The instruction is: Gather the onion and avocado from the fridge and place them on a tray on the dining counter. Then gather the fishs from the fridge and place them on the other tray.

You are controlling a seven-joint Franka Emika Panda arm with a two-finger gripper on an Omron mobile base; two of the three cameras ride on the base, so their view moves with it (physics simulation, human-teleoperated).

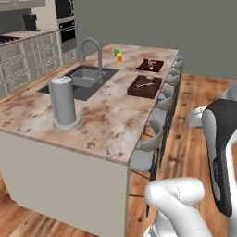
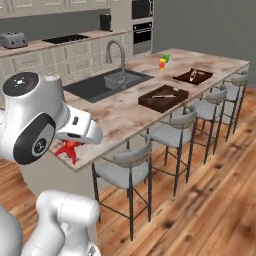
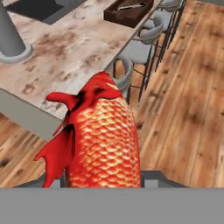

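Gripper (image 3: 103,181) pinching red fish (image 3: 98,140), scales orange-red, fins and tail pointing away from hand. Fish held in air beside near end of dining counter (image 1: 106,125), above wood floor (image 3: 188,109). In right base view red fins (image 2: 67,150) poke out below hand. Dark tray (image 1: 145,87) on counter's stool side, something thin and pale in it. Redder tray (image 1: 150,65) just beyond, also with small item. Sink (image 1: 81,81) and faucet (image 1: 92,53) left of trays. Grey cylinder (image 1: 63,102) stands near counter's front end.
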